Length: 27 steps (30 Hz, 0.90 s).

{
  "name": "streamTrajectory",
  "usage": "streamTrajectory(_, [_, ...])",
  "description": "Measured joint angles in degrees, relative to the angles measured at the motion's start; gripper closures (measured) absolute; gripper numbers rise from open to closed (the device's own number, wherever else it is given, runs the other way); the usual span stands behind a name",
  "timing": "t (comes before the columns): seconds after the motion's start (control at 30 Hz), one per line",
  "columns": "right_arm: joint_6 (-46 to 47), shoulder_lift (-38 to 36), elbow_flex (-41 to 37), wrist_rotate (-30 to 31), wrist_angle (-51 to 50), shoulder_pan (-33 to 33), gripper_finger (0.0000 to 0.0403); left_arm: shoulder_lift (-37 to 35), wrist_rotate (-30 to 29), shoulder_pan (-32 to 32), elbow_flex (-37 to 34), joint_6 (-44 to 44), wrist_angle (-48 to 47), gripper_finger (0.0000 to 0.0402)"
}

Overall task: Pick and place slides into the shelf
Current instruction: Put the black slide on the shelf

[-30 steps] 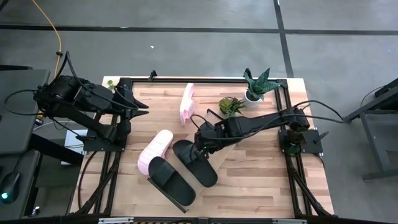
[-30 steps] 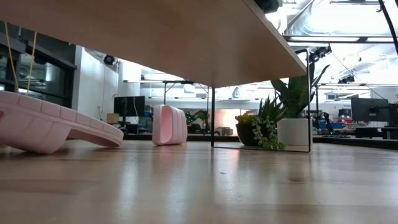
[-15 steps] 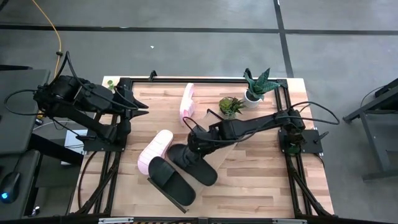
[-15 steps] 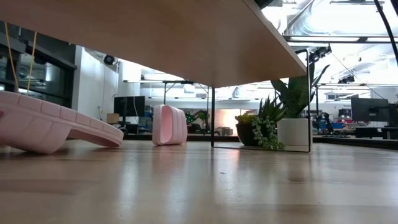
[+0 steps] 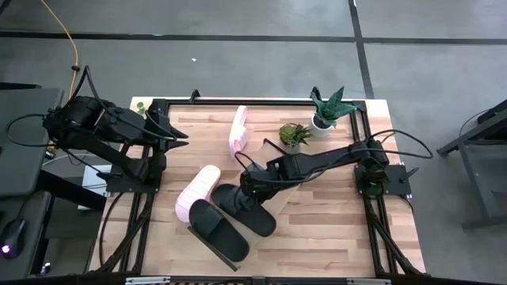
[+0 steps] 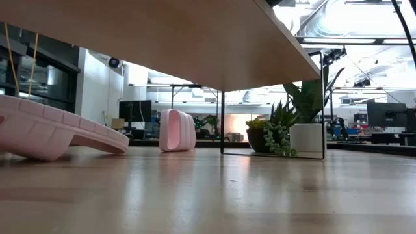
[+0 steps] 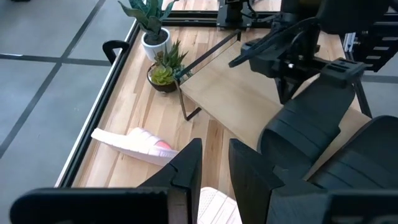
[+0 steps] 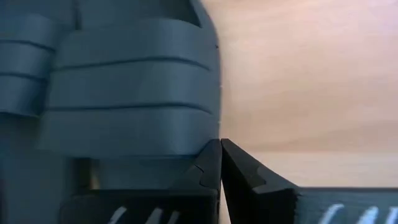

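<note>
The left gripper (image 5: 181,136) hangs above the table's left edge, well apart from the footwear, its jaws narrow with a slim gap between the fingers (image 7: 186,163) and nothing in them; next, low on the wooden table (image 5: 317,229), a pink slide (image 5: 198,191) lies sole-up at a slant, touching the black slide (image 5: 215,229) just below it, which points toward the near edge; beside these a second black slide (image 5: 252,211) rests on the light-wood shelf (image 5: 305,180), its upper end under the right gripper (image 5: 247,184); the right arm reaches in from the right across the shelf, and its wrist view shows the fingertips (image 8: 211,163) drawn nearly together against the edge of the ribbed black strap (image 8: 134,93), though whether they pinch it I cannot tell; farther back a second pink slide (image 5: 238,132) stands on its side near the far rim; in the low view it shows upright (image 6: 177,130) beyond the shelf's underside; to the right two potted plants stand at the far edge, a small one (image 5: 294,134) and a taller spiky one (image 5: 327,108) in a white pot.
</note>
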<state>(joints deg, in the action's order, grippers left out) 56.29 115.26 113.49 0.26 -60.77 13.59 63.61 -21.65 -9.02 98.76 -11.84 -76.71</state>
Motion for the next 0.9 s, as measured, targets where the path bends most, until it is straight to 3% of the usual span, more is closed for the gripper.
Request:
streamTrajectory(0.3, [0.2, 0.0, 0.0, -0.8, 1.3, 0.0, 0.0403, 0.0, 0.0, 0.0, 0.0, 0.0, 0.0, 0.0332])
streamTrajectory(0.57, [0.1, 0.0, 0.0, -5.8, 2.2, 0.1, 0.0403, 0.0, 0.0, 0.0, 0.0, 0.0, -0.1, 0.0332])
streamTrajectory(0.9, [0.4, 0.0, 0.0, -4.6, 1.8, 0.3, 0.0403, 0.0, 0.0, 0.0, 0.0, 0.0, -0.2, 0.0332])
